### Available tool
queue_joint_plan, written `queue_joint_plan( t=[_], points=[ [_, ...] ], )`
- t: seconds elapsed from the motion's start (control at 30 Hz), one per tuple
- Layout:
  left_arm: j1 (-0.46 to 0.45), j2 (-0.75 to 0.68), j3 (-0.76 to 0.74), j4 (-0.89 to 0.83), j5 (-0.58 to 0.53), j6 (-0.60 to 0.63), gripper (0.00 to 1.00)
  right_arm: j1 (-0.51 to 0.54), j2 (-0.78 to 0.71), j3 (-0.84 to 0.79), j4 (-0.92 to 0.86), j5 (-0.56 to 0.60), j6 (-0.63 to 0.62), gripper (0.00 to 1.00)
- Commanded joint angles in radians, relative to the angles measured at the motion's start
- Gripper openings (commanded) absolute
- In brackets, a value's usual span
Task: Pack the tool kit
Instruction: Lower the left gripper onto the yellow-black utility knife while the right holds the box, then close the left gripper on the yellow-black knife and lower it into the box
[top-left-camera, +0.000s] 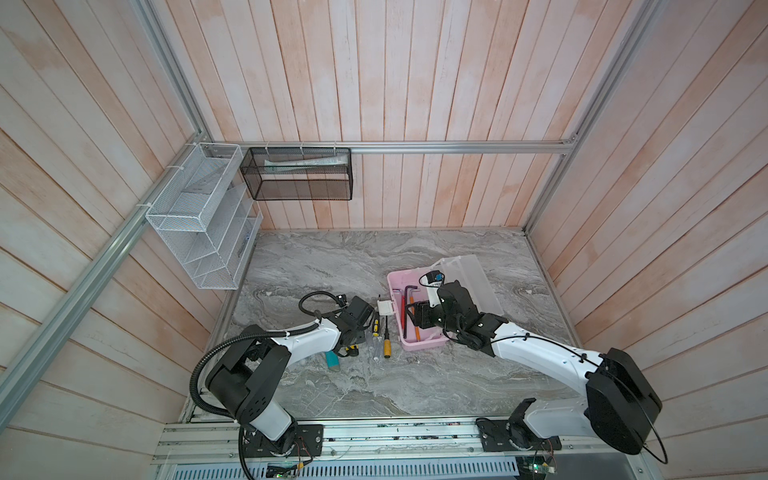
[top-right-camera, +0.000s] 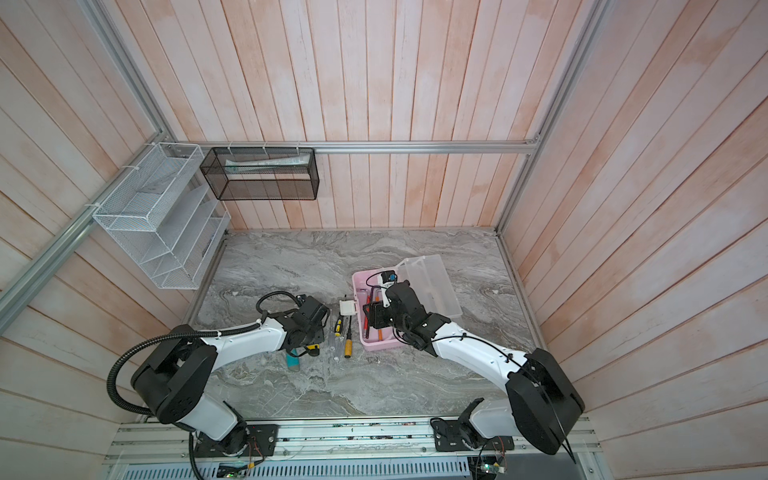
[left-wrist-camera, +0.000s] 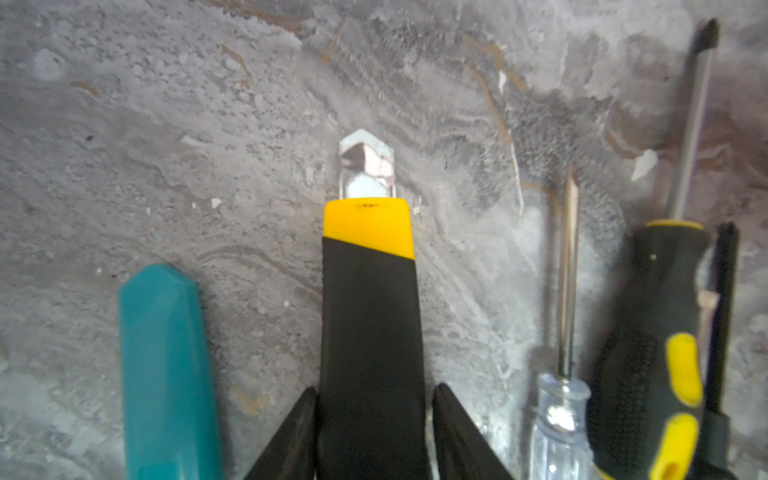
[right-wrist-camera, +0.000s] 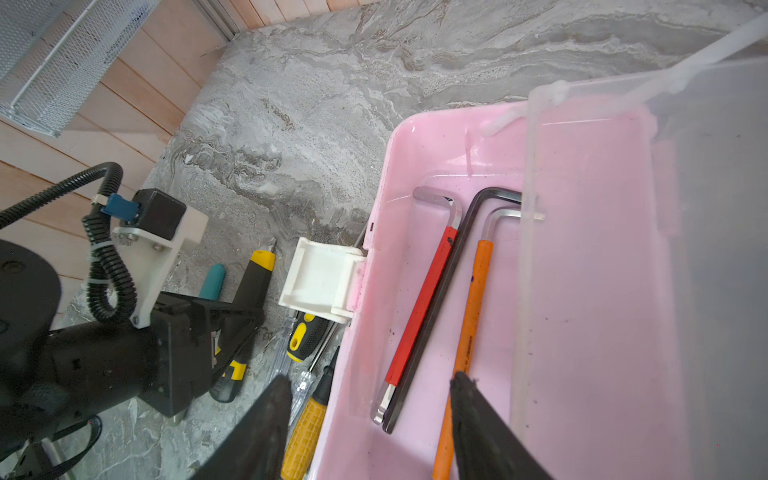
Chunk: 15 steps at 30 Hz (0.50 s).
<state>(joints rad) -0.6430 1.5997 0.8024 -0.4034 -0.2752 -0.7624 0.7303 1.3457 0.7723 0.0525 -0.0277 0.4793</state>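
Observation:
The pink case stands open, its frosted lid folded back and its white latch hanging outward. Red, black and orange hex keys lie inside. My right gripper hovers open over the hex keys. My left gripper is closing on the black-and-yellow knife, which lies low over the table. Beside it are a teal knife and clear, black-yellow and orange-handled screwdrivers.
A white wire basket hangs on the left wall and a black mesh basket on the back rail. Wooden walls close in the marble table on three sides. The arms' base rail runs along the front.

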Motion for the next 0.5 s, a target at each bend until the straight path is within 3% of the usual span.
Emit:
queue_joint_plan(
  t=[0.0, 0.47],
  points=[
    [0.005, 0.023, 0.015, -0.003, -0.019, 0.002, 0.44, -0.008, -0.01, -0.016, 0.017, -0.012, 0.01, 0.6],
    [0.005, -0.005, 0.03, -0.011, -0.022, 0.014, 0.31, -0.015, -0.008, -0.007, 0.017, -0.02, 0.016, 0.6]
  ],
)
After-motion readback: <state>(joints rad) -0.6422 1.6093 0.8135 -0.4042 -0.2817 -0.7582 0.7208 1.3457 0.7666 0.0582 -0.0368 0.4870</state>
